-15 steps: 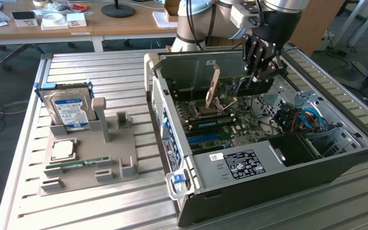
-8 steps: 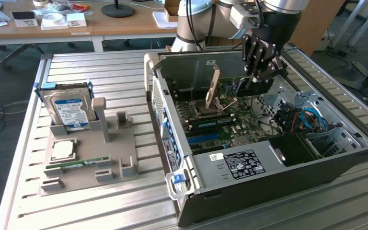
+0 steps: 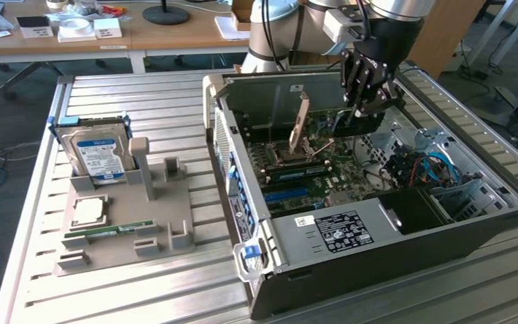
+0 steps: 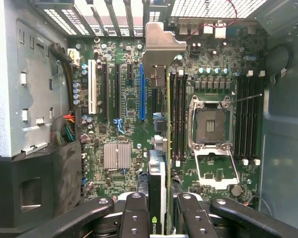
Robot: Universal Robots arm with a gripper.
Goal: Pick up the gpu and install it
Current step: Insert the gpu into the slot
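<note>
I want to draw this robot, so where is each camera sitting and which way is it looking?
Exterior view: sits off the arm, up high beside the table, looking down into the open computer case; the arm and its pincer show, holding the gpu.
Wrist view: rides on the wrist, looking past the pincer at the motherboard; the fingers show, clamped on the gpu, seen edge-on.
Shared: pincer, gpu, computer case, motherboard.

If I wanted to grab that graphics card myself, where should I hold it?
By its upper long edge, from above, pinching the two flat faces. The gpu stands slim and edge-on over the motherboard, and the gripper holds it that way.
</note>
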